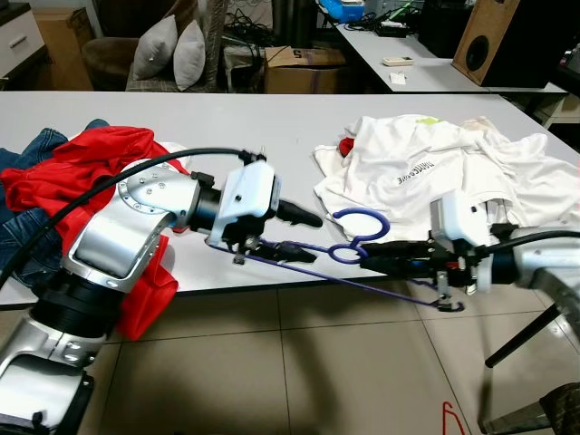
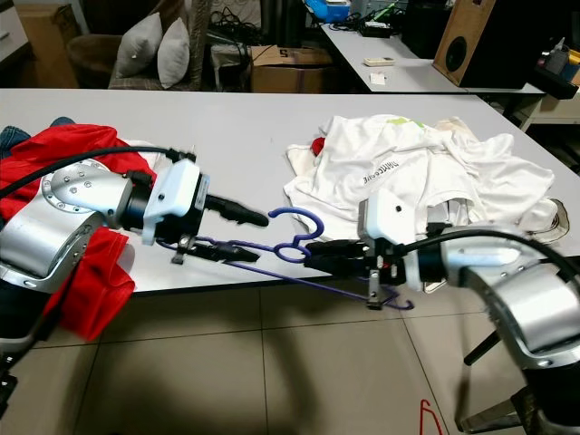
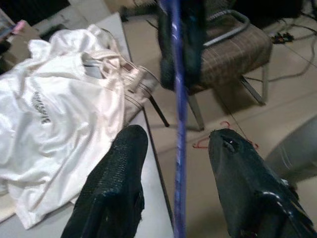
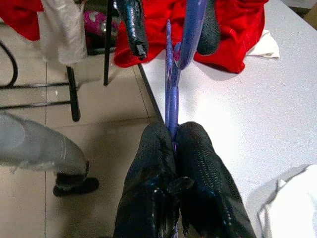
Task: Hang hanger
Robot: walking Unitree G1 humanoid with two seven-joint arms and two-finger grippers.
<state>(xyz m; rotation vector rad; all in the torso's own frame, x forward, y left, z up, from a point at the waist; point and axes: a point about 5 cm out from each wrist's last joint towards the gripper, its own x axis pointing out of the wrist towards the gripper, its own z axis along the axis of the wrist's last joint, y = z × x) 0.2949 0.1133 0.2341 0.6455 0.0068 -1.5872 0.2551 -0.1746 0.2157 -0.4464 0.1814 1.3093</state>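
The purple hanger (image 1: 358, 243) is held at the white surface's (image 1: 272, 136) front edge, pinched tight by the right claw (image 4: 174, 144). It's loosely straddled by the left claw (image 3: 176, 144), whose fingers are spread apart. Dark print on the white shirt (image 1: 435, 159) can't really be read, too small and tilted.

Silver, rounded arm shells with a ring of small screws on the left elbow disc; white boxy wrist housings; black cables; left tool (image 1: 292, 232) and right tool (image 1: 373, 257) with long black textured fingers (image 3: 115, 188).
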